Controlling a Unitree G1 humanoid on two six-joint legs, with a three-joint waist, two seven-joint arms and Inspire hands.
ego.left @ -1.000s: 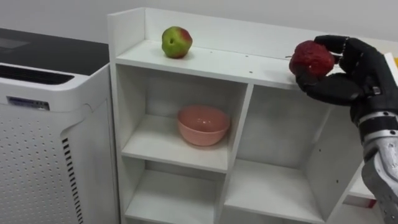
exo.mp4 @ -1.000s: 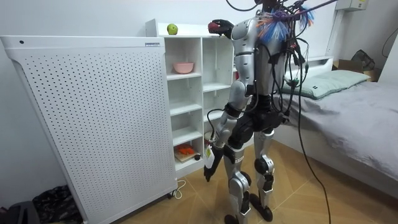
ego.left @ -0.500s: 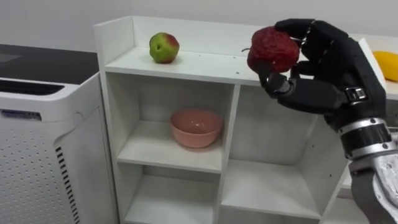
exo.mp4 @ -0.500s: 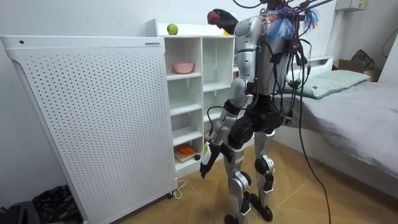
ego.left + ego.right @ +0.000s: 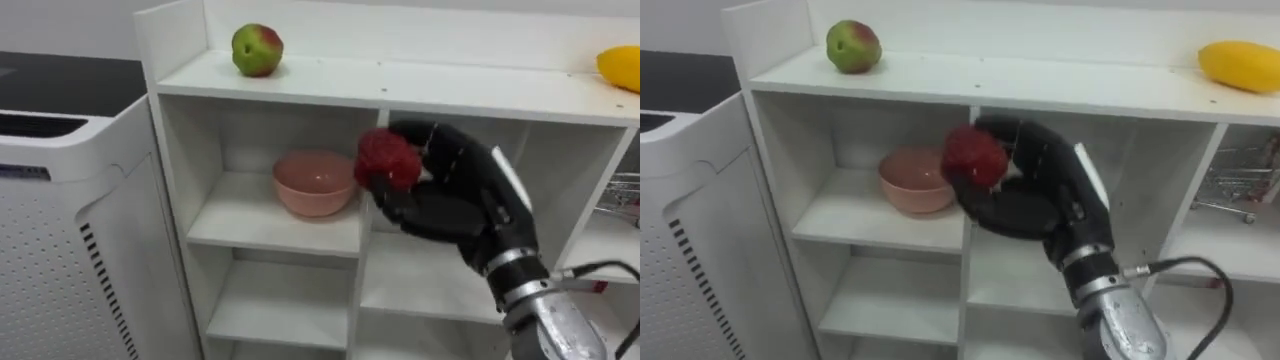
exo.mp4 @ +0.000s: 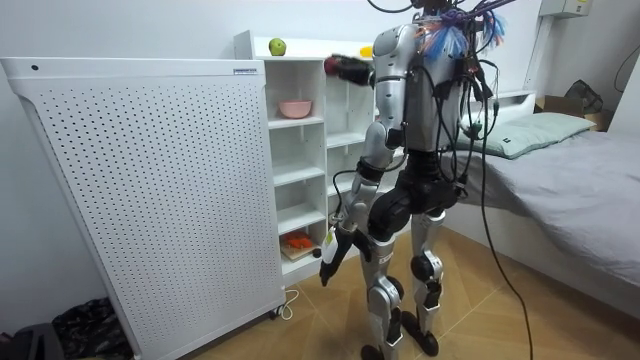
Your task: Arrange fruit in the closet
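At the far left stands a white appliance, its side close against the closet. One green apple sits on the closet's top board near the left wall, back from the front edge. Below it, one pink bowl rests in the upper left compartment, toward the right, with bare shelf to its left and in front. The red fruit is just right of the bowl, below the top board and in front of the upright divider between the two upper compartments. It is off every shelf, at the left tip of the right hand, whose fingers and thumb curl round it. The palm lies to its right and the wrist runs down to the lower right. Whether the fruit touches the bowl's rim cannot be told. Behind the hand, the upper right compartment shows bare shelf, and the two compartments beneath are open too. The top board runs bare from the apple to one yellow fruit at the far right. Under that, a wire basket sits in a further compartment. That makes three fruits: one green, one red, one yellow. In the room view the robot stands upright before the closet, its left hand hanging low by its thigh, with a bed behind it.
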